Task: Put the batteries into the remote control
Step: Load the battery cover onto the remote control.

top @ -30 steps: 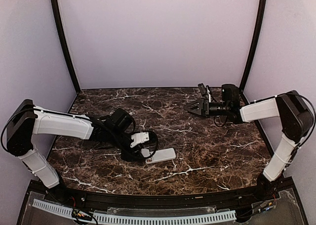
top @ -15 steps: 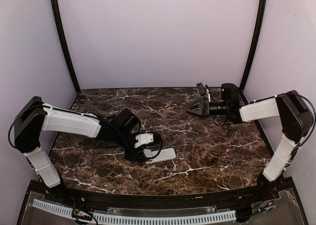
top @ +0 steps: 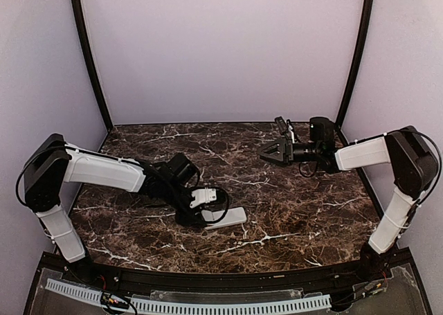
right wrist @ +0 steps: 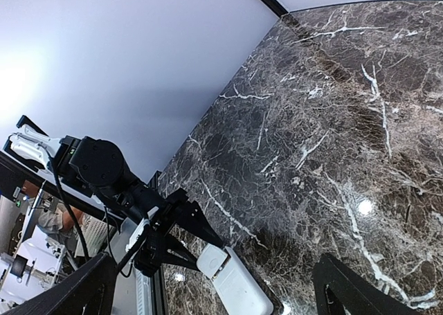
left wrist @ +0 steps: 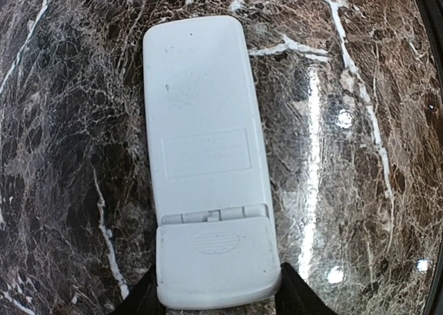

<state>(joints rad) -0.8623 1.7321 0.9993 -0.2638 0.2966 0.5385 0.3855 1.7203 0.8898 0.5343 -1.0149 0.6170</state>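
the remote control [left wrist: 208, 163] lay face down, buttons hidden; the left gripper [left wrist: 216, 298] fingertips were cut off by the frame's bottom edge.

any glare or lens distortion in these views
Left wrist view: bright light spots glare off the marble table right of the remote control, and the edges bow like a fisheye. Right wrist view: one glare spot, horizon steeply tilted. Top external view: even light, sharp.

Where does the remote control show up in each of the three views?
Top external: the remote control lies low and centre-left on the marble table, at the left claw.
Left wrist: it fills the middle of the picture, plain back up, near end between the claw's fingertips.
Right wrist: bottom centre, in front of the left claw.
Shared landmark: the left claw at the remote's end.
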